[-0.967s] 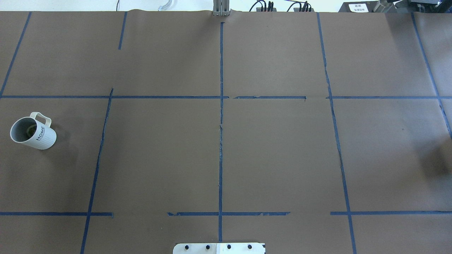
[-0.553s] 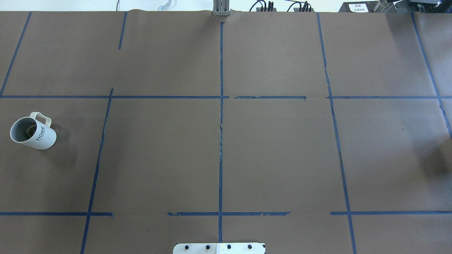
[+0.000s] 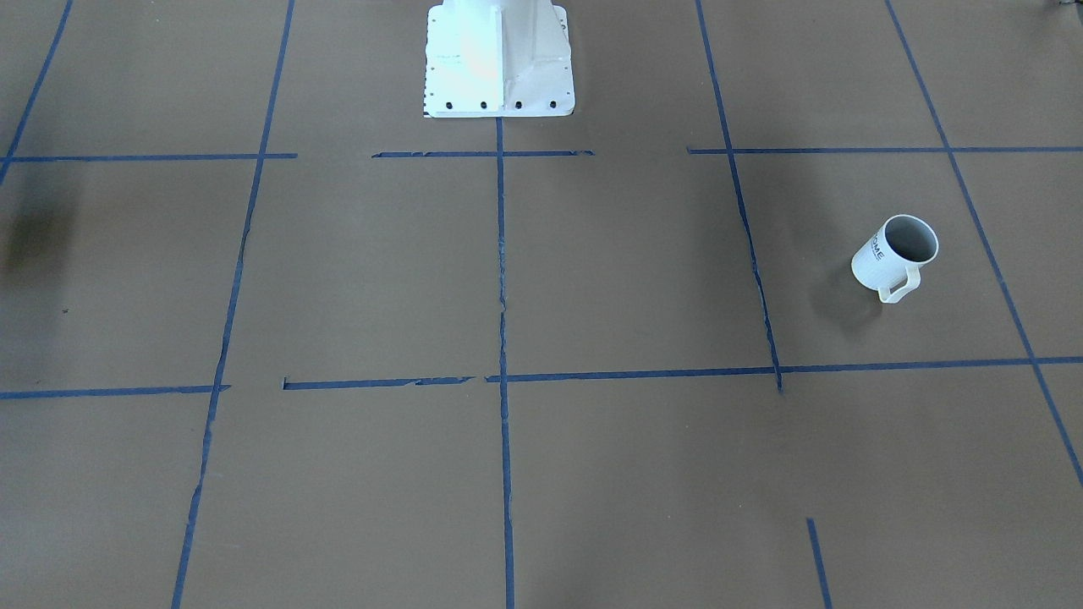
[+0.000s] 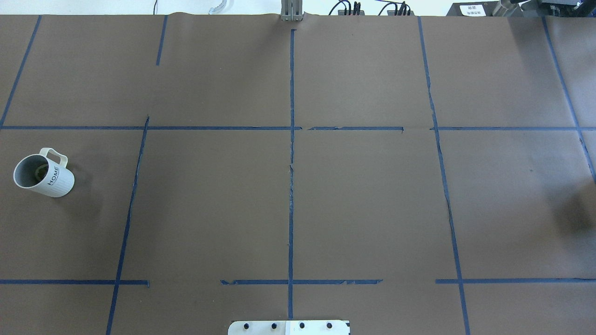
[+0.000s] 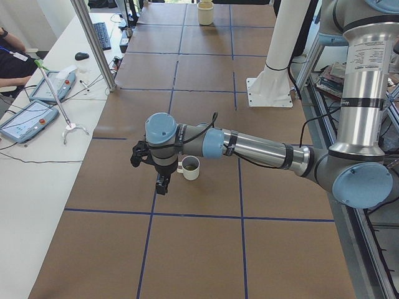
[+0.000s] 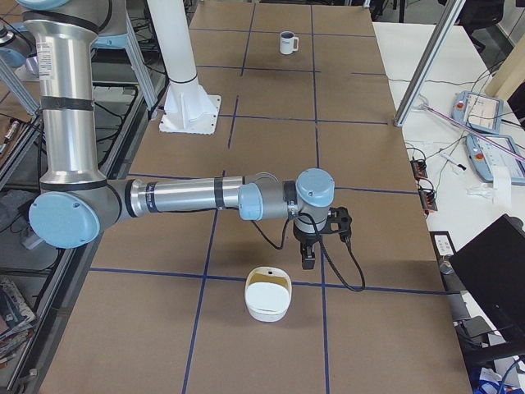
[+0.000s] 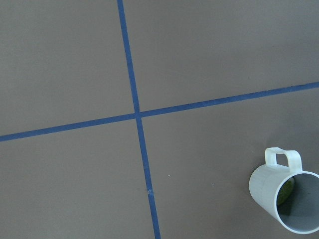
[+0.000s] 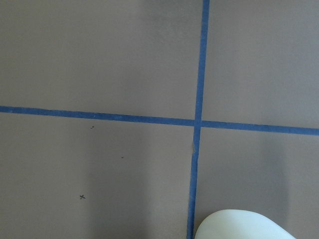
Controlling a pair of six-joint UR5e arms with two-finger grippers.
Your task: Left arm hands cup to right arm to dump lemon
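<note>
The white "HOME" cup stands upright at the table's left end, with its handle toward the far side. It also shows in the front view, the left side view, far off in the right side view and the left wrist view. A yellow-green lemon slice lies inside it. The left gripper hangs above the table just beside the cup, apart from it. The right gripper hovers at the table's other end. Both show only in the side views, so I cannot tell whether they are open or shut.
A white bin sits on the table just below the right gripper, and its rim shows in the right wrist view. The white robot base stands at mid-table. Blue tape lines grid the brown table. A desk with tablets lies beyond the table's far side.
</note>
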